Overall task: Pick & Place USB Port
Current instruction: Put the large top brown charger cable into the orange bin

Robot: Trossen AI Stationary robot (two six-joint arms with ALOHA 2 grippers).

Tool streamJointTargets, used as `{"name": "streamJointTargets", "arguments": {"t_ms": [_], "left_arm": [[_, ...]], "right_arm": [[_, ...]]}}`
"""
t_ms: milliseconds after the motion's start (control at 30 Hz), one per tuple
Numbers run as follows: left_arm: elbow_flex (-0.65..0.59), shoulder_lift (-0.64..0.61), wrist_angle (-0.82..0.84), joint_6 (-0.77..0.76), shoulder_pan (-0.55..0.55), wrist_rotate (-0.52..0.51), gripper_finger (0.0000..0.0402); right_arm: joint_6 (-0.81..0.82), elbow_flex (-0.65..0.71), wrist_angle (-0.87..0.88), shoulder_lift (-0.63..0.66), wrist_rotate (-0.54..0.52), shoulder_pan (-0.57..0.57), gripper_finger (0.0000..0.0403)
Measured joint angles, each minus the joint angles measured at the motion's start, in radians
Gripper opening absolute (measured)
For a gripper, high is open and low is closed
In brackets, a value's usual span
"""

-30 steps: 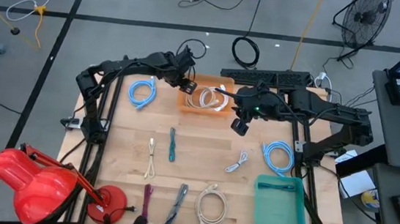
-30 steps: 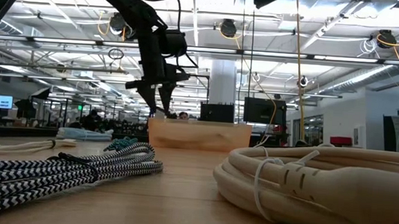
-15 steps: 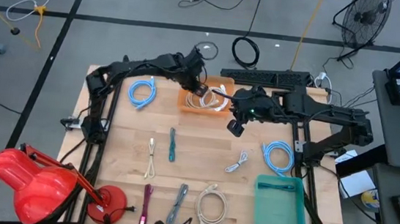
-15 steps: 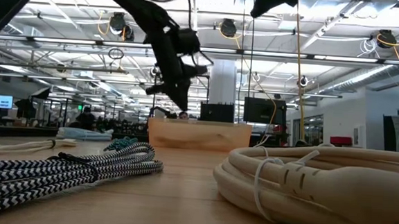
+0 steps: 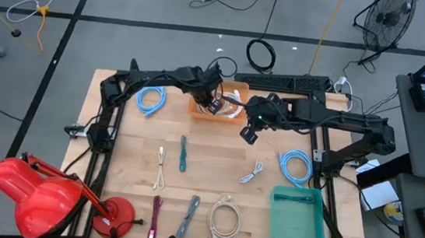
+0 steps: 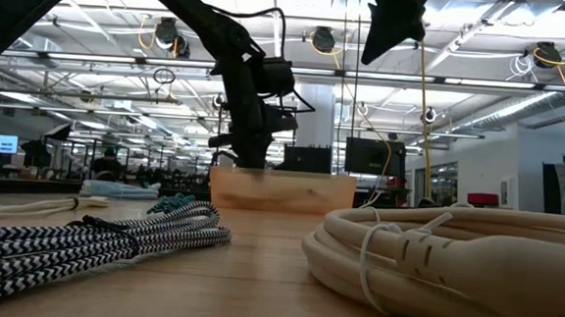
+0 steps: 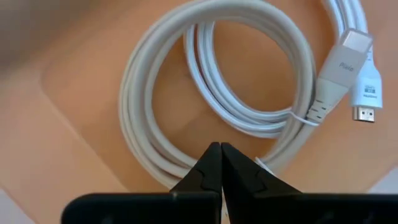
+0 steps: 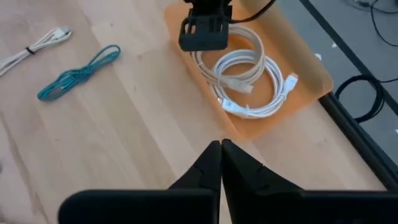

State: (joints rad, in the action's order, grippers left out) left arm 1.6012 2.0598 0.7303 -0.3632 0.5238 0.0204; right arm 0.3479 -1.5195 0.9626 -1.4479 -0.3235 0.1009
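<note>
Left wrist view shows the left hand (image 7: 221, 163) pinched shut on nothing, above the white cable (image 7: 205, 93) coiled in the orange tray (image 7: 74, 87). Coming down shut, it'd just shove the coil.

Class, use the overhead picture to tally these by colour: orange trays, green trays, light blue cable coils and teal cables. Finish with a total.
Orange tray: 1
Green tray: 1
Light blue cable coils: 2
Teal cables: 2
Total: 6
</note>
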Motion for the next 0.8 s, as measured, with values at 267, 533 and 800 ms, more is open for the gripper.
{"name": "streamJointTargets", "arguments": {"t_ms": [267,533,800], "left_arm": [[0.0,0.0,-0.03,-0.011,0.01,-0.004,0.0001],[0.0,0.034,0.002,-0.007,0.024,-0.007,0.0001],[0.0,0.083,0.031,0.007,0.017,0.001,0.0]], "right_arm": [[-0.014,0.0,-0.055,-0.008,-0.001,0.073,0.0001],[-0.001,0.003,-0.071,-0.011,0.064,0.117,0.0],[-0.001,0.002,-0.076,-0.011,0.064,0.122,0.0]]}}
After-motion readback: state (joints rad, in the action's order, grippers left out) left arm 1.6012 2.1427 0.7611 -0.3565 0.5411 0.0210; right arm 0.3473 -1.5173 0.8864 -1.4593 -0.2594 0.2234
